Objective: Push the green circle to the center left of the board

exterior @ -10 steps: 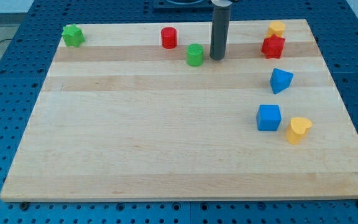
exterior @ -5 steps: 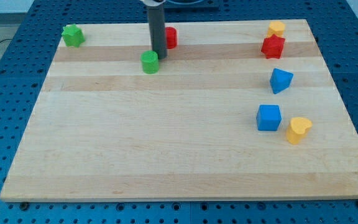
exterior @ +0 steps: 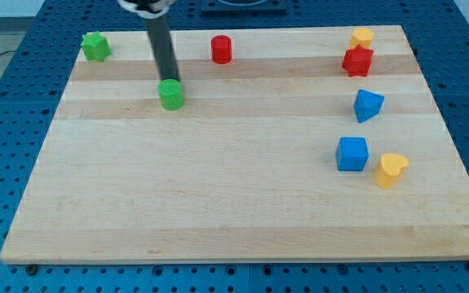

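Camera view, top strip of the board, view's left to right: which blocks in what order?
Green star-like block → green circle, with my tip at its top edge → red cylinder → red star-like block. The yellow block overlaps it in x, so it is left out.

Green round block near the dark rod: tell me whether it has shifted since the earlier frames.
Yes. The green round block has slid toward the view's left and slightly down, away from the unmoved red cylinder; my tip sits just behind it.

my tip (exterior: 168, 80) touching green circle (exterior: 170, 94) from view's top; red cylinder (exterior: 221, 50) apart.
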You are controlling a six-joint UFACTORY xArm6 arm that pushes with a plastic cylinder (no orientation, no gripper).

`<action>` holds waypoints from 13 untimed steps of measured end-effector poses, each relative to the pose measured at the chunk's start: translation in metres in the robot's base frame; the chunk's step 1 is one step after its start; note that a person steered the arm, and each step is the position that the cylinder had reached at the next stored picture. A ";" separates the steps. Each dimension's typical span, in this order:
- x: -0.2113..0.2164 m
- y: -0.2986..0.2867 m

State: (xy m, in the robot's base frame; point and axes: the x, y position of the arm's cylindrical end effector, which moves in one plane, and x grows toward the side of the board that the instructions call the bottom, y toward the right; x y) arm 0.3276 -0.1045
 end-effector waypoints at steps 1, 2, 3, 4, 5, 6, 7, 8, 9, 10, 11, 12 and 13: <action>0.015 0.015; 0.039 -0.022; 0.055 -0.072; 0.056 -0.072; 0.062 -0.028; 0.090 -0.026; 0.099 -0.066; 0.085 -0.102; 0.083 -0.110; 0.096 -0.107; 0.096 -0.107; 0.118 -0.075; 0.138 -0.013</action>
